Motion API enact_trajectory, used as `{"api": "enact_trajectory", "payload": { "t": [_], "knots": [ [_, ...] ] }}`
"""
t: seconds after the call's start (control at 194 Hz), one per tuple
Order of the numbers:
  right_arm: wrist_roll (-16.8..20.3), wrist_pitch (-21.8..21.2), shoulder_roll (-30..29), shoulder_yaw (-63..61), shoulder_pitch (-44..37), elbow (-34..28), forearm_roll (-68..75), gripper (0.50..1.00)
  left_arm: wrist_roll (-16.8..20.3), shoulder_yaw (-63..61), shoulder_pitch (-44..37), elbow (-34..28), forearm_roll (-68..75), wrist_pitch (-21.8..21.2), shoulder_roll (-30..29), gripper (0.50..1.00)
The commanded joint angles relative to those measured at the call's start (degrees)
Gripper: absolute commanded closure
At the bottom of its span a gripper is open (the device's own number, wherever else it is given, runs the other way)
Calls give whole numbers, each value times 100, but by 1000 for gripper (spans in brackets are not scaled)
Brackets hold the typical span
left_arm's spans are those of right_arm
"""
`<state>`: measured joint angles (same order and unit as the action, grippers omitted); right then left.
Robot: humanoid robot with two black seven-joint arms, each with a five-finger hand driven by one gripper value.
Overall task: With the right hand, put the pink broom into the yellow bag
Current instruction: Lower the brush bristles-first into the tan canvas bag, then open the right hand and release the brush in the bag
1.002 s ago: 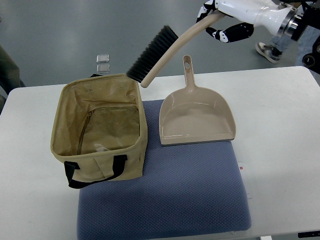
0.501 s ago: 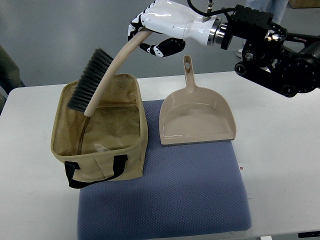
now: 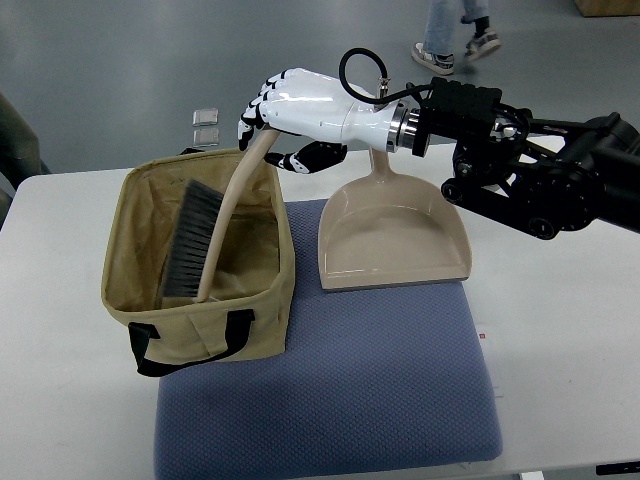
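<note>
The broom is beige-pink with dark bristles; its brush end is down inside the yellow bag, and its curved handle rises over the bag's far right rim. My right hand, white with black finger joints, is shut on the top of the handle just above that rim. Its arm reaches in from the right edge. The bag stands open on the left part of a blue mat. The left hand is out of view.
A matching beige dustpan lies on the mat right of the bag, its handle passing under my right wrist. The mat lies on a white table. Two small clear squares sit beyond the bag. A person's legs show at the top.
My right hand has swung left and down with the broom, from above the dustpan to the bag's far rim. The brush end has gone from the air into the bag.
</note>
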<state>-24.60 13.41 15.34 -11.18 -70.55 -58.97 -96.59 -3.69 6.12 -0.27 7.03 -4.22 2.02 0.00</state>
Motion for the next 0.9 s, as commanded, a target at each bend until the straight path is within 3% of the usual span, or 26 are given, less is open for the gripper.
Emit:
{"api": "enact_trajectory", "payload": {
  "t": [0.0, 0.114, 0.248, 0.568, 0.754, 0.893],
  "knots": [
    [-10, 4, 4, -34, 24, -1, 9, 709, 0, -5, 1, 0, 0, 0, 0, 500],
    [-19, 13, -4, -86, 32, -10, 44, 648, 0, 3, 1, 0, 0, 0, 0, 500],
    [-28, 13, 22, -104, 24, -18, 88, 609, 0, -5, 1, -8, 0, 0, 0, 500],
    [-45, -102, 233, -956, 323, -54, 299, 609, 0, 3, 1, 0, 0, 0, 0, 500],
    [-54, -664, 479, -1879, 876, -62, 1134, 609, 0, -5, 1, 0, 0, 0, 0, 500],
    [-28, -1261, 707, -2494, 1377, -54, 2679, 609, 0, -5, 1, 0, 0, 0, 0, 500]
  ]
}}
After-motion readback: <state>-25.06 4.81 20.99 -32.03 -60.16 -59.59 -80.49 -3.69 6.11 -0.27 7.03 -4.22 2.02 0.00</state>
